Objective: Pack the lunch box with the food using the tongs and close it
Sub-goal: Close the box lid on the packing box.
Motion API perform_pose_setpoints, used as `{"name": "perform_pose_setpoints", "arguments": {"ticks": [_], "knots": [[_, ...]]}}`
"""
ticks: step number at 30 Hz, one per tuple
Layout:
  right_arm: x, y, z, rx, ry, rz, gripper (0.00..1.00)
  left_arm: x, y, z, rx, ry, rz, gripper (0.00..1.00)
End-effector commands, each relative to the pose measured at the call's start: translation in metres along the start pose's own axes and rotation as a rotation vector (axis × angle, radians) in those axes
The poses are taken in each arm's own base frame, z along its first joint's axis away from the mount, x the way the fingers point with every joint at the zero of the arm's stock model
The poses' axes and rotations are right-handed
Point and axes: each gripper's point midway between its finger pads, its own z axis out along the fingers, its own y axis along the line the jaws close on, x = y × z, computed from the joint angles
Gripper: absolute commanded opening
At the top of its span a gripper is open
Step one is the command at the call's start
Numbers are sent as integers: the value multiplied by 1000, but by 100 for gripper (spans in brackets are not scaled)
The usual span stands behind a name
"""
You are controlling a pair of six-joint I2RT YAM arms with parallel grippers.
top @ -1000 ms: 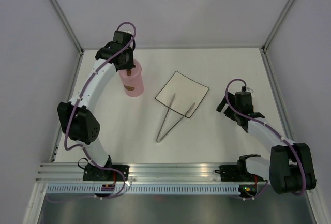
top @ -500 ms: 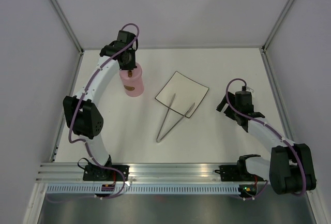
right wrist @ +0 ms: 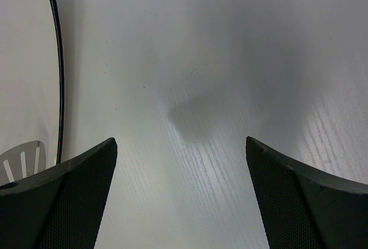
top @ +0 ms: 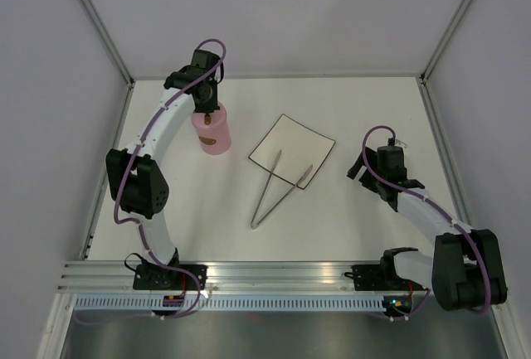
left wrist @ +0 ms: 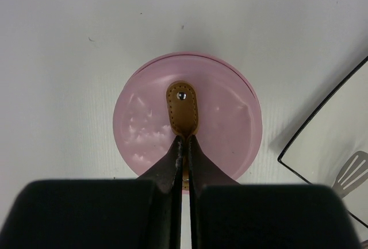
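Note:
The pink lunch box [top: 213, 135] stands upright at the back left of the table, its round pink lid [left wrist: 230, 122] sitting on top. My left gripper [left wrist: 184, 139] comes down from above and is shut on the lid's brown handle [left wrist: 182, 104]. The silvery tongs [top: 276, 191] lie in a narrow V, their tips resting on the white plate [top: 292, 145]. My right gripper [right wrist: 180, 141] hovers open over bare table to the right of the plate, holding nothing. No food shows in any view.
The plate's black-rimmed corner [left wrist: 330, 137] lies close to the right of the lunch box, with a slotted tong tip [left wrist: 352, 172] on it. White walls enclose the table at the back and sides. A metal rail [top: 274, 272] runs along the near edge.
The left arm's elbow has swung up and slightly right while its wrist stayed over the lunch box. The gripper stays shut. The right arm, tongs and plate have not moved.

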Motion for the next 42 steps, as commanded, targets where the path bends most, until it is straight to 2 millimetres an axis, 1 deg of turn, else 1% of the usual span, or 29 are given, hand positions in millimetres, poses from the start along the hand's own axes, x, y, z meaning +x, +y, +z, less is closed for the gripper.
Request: {"name": "perform_pose_setpoints", "arguments": {"ticks": [1, 5, 11, 13, 18, 23, 24, 27, 30, 34, 37, 38, 39, 40, 42], "knots": [[-13, 9, -2, -18, -37, 11, 98, -14, -3, 0, 27, -26, 21, 2], [-10, 7, 0, -12, -28, 11, 98, -23, -4, -10, 43, -54, 24, 2], [-13, 10, 1, -19, -30, 14, 98, -35, -2, -29, 55, -95, 20, 2], [-13, 11, 2, -19, -30, 14, 98, -36, -2, -30, 58, -100, 22, 2], [-14, 12, 3, -21, -25, 15, 98, -37, -4, -19, 50, -87, 35, 2], [-13, 11, 2, -17, -26, 17, 98, -32, -7, -7, 51, -61, 35, 2], [-12, 11, 2, -17, -24, 17, 98, -29, -6, -3, 48, -49, 36, 2], [-13, 11, 3, -15, -24, 17, 98, -26, -5, 3, 45, -35, 30, 2], [-13, 11, 5, -12, -19, 18, 98, -23, -4, 4, 43, -27, 29, 2], [-11, 11, 8, -8, -12, 25, 98, -23, 3, 0, 15, -32, 32, 2], [-13, 14, 10, -18, -10, 27, 98, -22, 8, 3, 0, -29, 24, 2], [-14, 15, 10, -21, -11, 27, 98, -19, 10, 8, -2, -14, 19, 2], [-13, 15, 10, -20, -8, 27, 98, -18, 11, 10, 1, -9, 3, 2], [-15, 16, 11, -20, -9, 27, 98, -15, 8, 11, 18, -1, -17, 2], [-16, 16, 10, -19, -11, 25, 98, -7, 9, 14, 20, 13, -40, 2]]}}
